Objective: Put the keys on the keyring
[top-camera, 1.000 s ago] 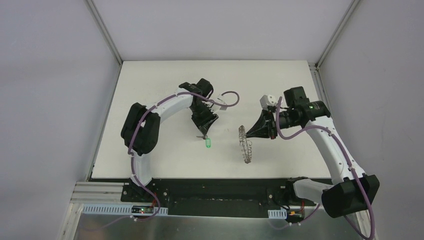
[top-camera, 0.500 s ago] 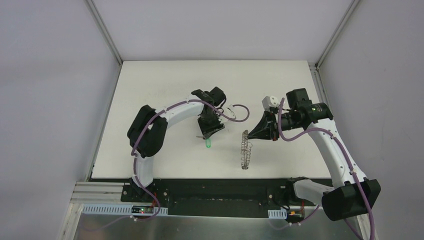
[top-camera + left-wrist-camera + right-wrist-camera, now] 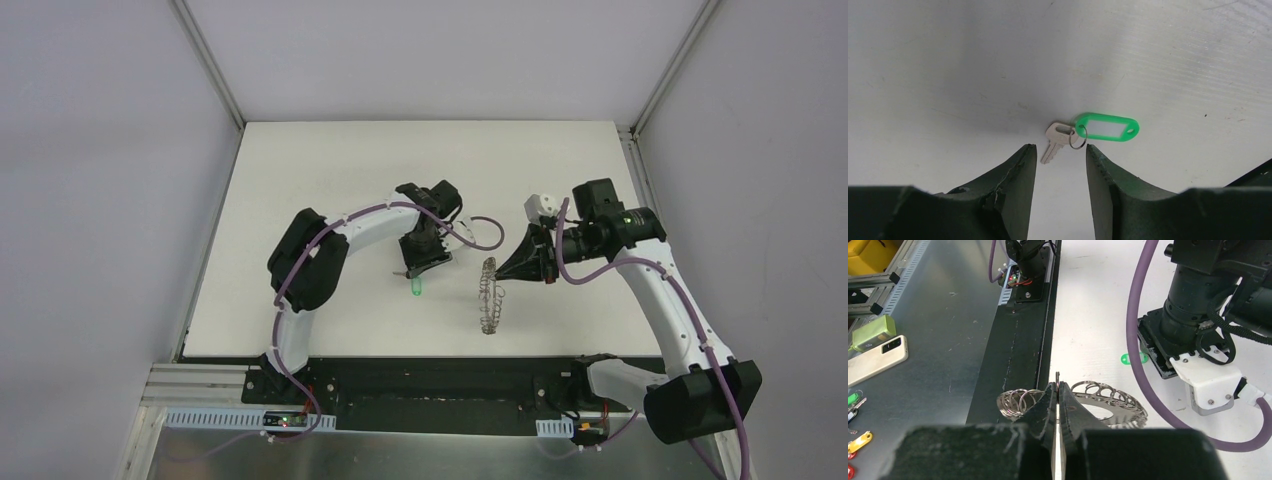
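Two arms close in, but the key is not yet lifted

Over the last second the left arm has lowered its gripper slightly. The left gripper [image 3: 414, 266] now hangs directly over the key [image 3: 415, 287]. Its wrist view shows the jaws apart. The silver key lies flat on the white surface just beyond the tips, with its blade pointing toward the gap. A small split ring [image 3: 1078, 137] joins it to the green tag [image 3: 1108, 127], which lies off to one side. Nothing is gripped on this side.

The right gripper [image 3: 512, 268] has hardly shifted in that time. It is clamped on the keyring near its upper edge, so the ring stands on edge, tilted, with its lower end toward the table. Whether that end touches the surface cannot be told. In the right wrist view the fingers press together on the thin metal plate, and the wire loops fan out on both sides.

The approach looks finished, so the next step is probably to drop down and pinch the key. A thin key lying flat gives the tips little to bite on, so it may skid away or the tag may get caught instead
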`<state>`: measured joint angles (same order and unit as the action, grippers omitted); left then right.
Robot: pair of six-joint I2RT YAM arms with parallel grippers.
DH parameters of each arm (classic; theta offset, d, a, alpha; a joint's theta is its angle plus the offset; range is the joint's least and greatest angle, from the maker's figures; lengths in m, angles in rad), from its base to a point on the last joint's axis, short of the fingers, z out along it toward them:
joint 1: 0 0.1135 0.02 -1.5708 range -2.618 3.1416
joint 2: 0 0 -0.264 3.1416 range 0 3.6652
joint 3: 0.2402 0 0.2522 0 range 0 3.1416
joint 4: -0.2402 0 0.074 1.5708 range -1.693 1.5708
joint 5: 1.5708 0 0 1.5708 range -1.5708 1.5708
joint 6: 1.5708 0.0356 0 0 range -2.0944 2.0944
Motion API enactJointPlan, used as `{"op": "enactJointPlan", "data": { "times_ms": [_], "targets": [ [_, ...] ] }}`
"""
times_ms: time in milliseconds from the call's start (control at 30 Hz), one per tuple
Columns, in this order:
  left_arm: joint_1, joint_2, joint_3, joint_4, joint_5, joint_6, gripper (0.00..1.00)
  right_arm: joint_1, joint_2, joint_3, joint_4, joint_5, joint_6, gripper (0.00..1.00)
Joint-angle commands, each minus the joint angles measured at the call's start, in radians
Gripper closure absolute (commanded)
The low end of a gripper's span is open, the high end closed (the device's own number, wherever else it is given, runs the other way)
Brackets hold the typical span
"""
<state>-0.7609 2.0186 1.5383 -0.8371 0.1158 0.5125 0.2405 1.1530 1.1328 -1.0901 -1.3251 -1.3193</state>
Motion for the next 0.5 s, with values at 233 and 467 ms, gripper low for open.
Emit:
{"op": "enactJointPlan", "data": {
  "times_ms": [233,467],
  "targets": [
    [-0.028,0.018,0.031,-0.046,-0.011,-0.024,0.61,-0.005,-0.036,0.001,-0.012,-0.066,-0.011,1.00],
    [-0.044,0.048,0.049,-0.060,-0.017,-0.040,0.67,-0.005,-0.039,-0.001,-0.011,-0.065,-0.011,1.00]
  ]
}}
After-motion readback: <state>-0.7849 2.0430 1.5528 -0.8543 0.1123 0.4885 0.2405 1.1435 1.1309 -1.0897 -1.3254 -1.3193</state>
